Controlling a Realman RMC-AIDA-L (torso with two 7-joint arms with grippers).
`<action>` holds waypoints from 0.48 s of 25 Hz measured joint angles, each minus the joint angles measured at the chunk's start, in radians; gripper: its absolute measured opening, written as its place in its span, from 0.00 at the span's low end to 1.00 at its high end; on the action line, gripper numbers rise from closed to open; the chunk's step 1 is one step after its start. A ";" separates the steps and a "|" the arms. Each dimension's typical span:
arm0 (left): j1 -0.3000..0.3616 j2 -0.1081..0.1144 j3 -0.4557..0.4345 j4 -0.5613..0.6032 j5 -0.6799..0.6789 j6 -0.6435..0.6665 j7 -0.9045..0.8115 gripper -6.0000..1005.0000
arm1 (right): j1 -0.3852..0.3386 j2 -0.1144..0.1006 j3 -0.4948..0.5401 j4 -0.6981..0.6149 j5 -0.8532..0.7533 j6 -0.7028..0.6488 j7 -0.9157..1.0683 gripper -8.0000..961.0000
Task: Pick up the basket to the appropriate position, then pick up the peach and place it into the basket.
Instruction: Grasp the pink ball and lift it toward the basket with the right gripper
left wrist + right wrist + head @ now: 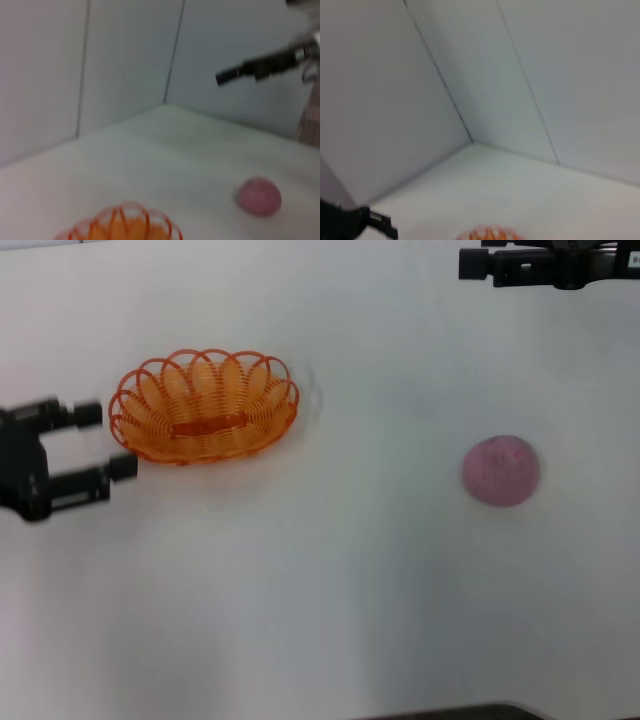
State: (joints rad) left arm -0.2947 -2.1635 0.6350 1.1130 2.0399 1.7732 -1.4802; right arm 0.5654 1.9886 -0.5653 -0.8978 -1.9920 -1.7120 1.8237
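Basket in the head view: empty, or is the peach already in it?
Empty. Only wire loops show inside the basket; the peach lies apart on the table.

Orange wire basket (204,406), mottled pink peach (500,471), white table (330,580), black hands.

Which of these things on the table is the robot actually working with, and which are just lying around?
Part of the job:
- the basket, orange wire, empty
- the peach, pink, lying apart from the basket
- the left gripper, open beside the basket's left end
- the right gripper, far off at the back

Just lying about:
- nothing else shows on the white table
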 joint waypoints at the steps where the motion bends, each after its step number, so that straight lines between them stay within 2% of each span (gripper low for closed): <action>1: 0.002 0.000 -0.007 -0.011 0.028 0.002 0.013 0.78 | 0.004 -0.007 -0.028 -0.044 -0.019 -0.010 0.042 0.98; 4: 0.009 0.000 -0.022 -0.036 0.090 -0.014 0.025 0.80 | 0.029 -0.019 -0.090 -0.196 -0.093 -0.085 0.157 0.98; 6: 0.011 0.000 -0.039 -0.059 0.116 -0.018 0.026 0.82 | 0.057 -0.018 -0.102 -0.305 -0.159 -0.181 0.210 0.98; 9: 0.014 0.001 -0.059 -0.093 0.133 -0.019 0.037 0.84 | 0.097 -0.007 -0.142 -0.431 -0.297 -0.263 0.270 0.98; 12: 0.016 0.001 -0.065 -0.106 0.135 -0.012 0.041 0.86 | 0.120 0.008 -0.232 -0.463 -0.462 -0.263 0.298 0.98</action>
State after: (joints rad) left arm -0.2786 -2.1623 0.5696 1.0069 2.1752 1.7610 -1.4388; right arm 0.6858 1.9967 -0.7970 -1.3608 -2.4543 -1.9755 2.1215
